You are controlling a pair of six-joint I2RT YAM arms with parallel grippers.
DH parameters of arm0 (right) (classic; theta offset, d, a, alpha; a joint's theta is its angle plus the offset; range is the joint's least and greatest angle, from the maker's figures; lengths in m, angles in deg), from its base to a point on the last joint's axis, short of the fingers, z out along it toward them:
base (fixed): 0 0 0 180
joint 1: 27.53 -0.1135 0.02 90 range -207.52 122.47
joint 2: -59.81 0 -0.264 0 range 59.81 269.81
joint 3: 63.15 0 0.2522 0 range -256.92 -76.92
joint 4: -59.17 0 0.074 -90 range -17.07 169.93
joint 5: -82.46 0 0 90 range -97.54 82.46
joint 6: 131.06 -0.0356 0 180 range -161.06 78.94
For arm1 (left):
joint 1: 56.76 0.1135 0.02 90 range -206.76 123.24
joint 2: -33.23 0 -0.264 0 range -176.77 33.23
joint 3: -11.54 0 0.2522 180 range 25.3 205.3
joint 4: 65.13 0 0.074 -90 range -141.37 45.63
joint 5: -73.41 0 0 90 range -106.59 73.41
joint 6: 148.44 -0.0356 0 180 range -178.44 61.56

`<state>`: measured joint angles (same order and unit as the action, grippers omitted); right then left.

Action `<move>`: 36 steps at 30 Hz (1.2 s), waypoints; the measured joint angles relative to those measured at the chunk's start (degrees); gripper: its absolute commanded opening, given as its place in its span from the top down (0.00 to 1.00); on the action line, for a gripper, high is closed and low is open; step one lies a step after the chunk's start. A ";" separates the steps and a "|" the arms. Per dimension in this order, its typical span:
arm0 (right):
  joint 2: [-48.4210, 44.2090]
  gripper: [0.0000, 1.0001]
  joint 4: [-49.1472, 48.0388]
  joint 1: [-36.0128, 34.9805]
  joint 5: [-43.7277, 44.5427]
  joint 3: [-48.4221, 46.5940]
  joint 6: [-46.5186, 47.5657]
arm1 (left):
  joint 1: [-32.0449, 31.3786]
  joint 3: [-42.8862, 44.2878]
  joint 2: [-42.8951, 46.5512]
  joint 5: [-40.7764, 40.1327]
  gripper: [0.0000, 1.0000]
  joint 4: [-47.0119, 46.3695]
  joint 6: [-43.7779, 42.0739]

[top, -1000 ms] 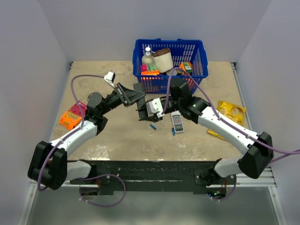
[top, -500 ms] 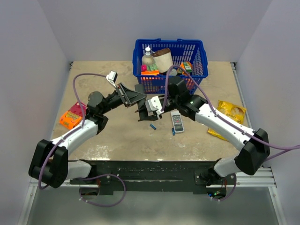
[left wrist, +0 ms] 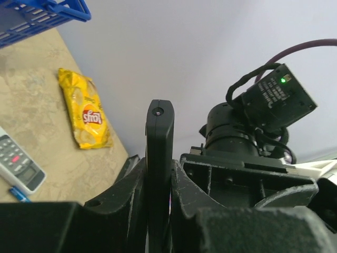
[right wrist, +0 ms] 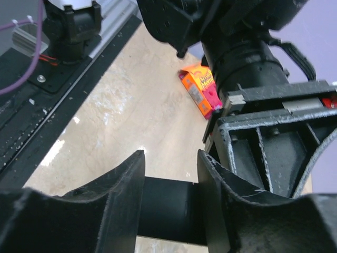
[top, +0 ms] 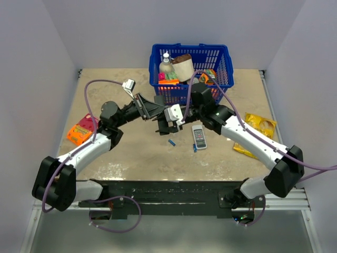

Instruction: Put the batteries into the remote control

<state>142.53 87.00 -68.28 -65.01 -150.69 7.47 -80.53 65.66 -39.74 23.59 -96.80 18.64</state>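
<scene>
Top external: two batteries (top: 171, 142) lie on the table (top: 131, 153), below the right claw (top: 167, 122) on its near side. One remote control (left wrist: 159, 126) is midair, clamped by the left claw (left wrist: 158, 179) and the right claw. Left wrist catches one battery, beside one white-grey remote (top: 199, 136). Blue basket (top: 210, 47) just behind the claws; bare table beneath.

A blue basket (top: 226, 68) stands at the back, a yellow chip bag (top: 259, 126) right, an orange packet (top: 80, 132) left.
</scene>
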 measured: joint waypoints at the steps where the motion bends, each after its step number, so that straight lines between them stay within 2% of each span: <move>1: -0.31 0.48 0.07 0.28 0.55 0.07 -0.11 | -0.07 0.87 0.00 -0.37 1.00 2.03 -1.64; 3: -0.98 0.45 0.09 0.92 1.62 0.20 -0.59 | -0.20 2.29 0.00 -1.22 1.00 5.46 -4.74; 8: -4.37 0.44 -0.57 2.62 4.98 2.38 -2.51 | -0.74 5.90 0.70 -4.26 1.00 15.21 -12.55; 15: -13.60 0.32 -6.05 3.26 10.62 8.00 -11.19 | -0.74 6.91 3.63 -11.91 1.00 24.76 -19.78; 19: -16.76 0.19 -8.66 3.21 15.78 9.05 -18.80 | -0.74 6.91 5.07 -16.44 1.00 29.40 -22.27; 20: -17.09 0.11 -9.03 3.21 17.46 9.09 -21.18 | -0.74 6.91 5.35 -17.53 1.00 30.62 -22.80; 23: -17.18 0.06 -9.14 3.21 22.73 9.46 -28.68 | -0.76 6.91 5.70 -20.61 1.00 34.34 -24.13; 29: -15.47 0.02 -7.19 3.21 29.97 11.21 -40.50 | -0.74 7.65 5.16 -27.23 1.00 45.07 -26.91; 36: -14.64 0.02 -3.50 3.21 37.31 13.46 -48.00 | -0.74 12.68 -1.29 -37.11 1.00 61.57 -32.41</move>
<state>127.88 83.50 -65.06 -27.70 -137.23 -40.52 -81.27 78.34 -41.03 -13.52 -35.23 -13.77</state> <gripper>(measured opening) 0.981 0.228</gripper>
